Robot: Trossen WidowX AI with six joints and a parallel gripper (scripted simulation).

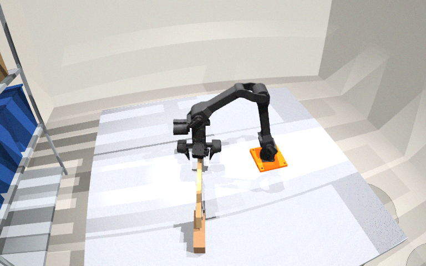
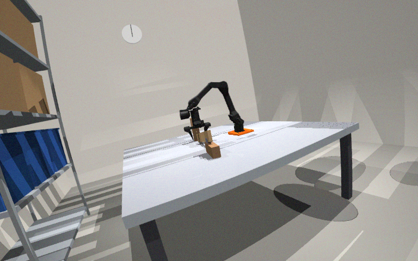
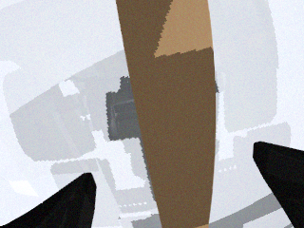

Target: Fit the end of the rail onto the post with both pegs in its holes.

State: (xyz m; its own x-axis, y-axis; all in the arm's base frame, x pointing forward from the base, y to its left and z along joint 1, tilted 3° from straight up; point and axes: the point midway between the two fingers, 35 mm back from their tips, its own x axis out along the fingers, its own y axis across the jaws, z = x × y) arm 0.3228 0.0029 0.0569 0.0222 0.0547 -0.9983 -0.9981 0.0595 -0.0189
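The wooden rail (image 1: 198,194) (image 2: 206,136) (image 3: 176,104) runs away from the footboard block (image 1: 199,240) (image 2: 213,150), its far end in the bracket. Its far end is hidden by the gripper in the top view. The post (image 2: 196,136) stands behind the gripper in the exterior view, and its pegs are hidden. My gripper (image 1: 199,159) (image 2: 198,138) (image 3: 177,167) points down over the rail near the post, open, with one finger on each side. In the wrist view, gaps show between the rail and both fingers.
The arm's orange base plate (image 1: 280,158) (image 2: 249,131) is bolted to the table (image 1: 141,247) (image 2: 160,190), right of the rail. A shelf rack with blue bins (image 1: 14,119) (image 2: 36,163) stands on the floor beyond the table's left edge.
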